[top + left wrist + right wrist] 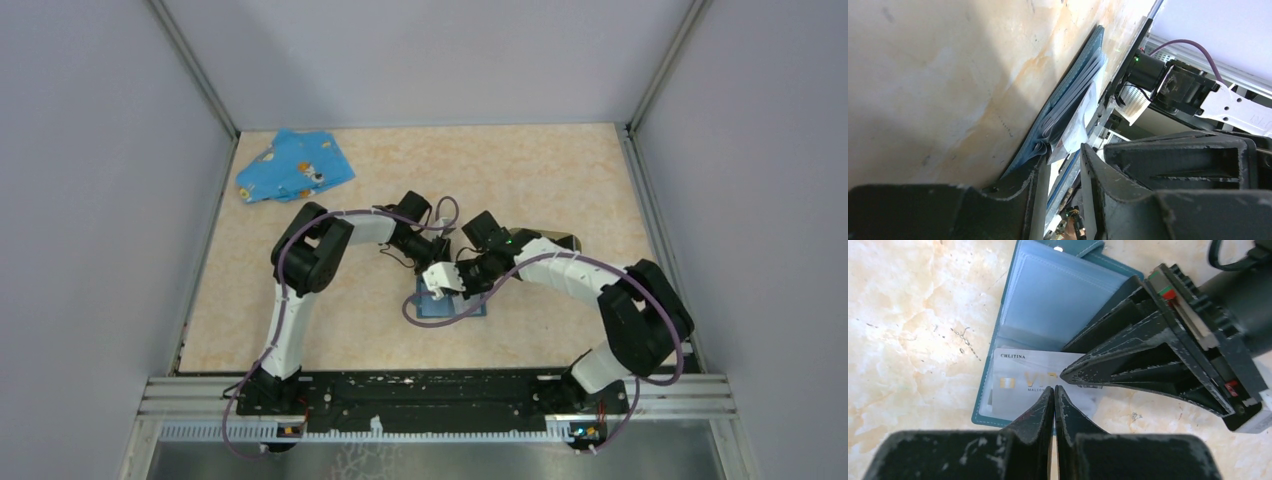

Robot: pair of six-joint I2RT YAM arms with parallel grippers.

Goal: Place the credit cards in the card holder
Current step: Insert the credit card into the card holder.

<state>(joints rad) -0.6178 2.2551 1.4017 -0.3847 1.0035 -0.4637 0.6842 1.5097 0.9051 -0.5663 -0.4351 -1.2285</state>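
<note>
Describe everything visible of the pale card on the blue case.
The card is a pale silvery rectangle, plastic by its look, with a gold chip, faint gold lettering and CHLITINA printed in one corner. It lies flat, face up, on the open blue case, on the half nearer the right gripper, whose shut tips meet its edge. A left gripper finger covers part of it.

Table [540, 160]: beige marbled top. Teal card case [1058, 295] lies open, flat, directly under the right pincer [1054, 390]. Blue patterned cloth [292, 168] crumpled, well away, far-left of it. Tan-rimmed card holder [565, 240] near its right, part hidden.
</note>
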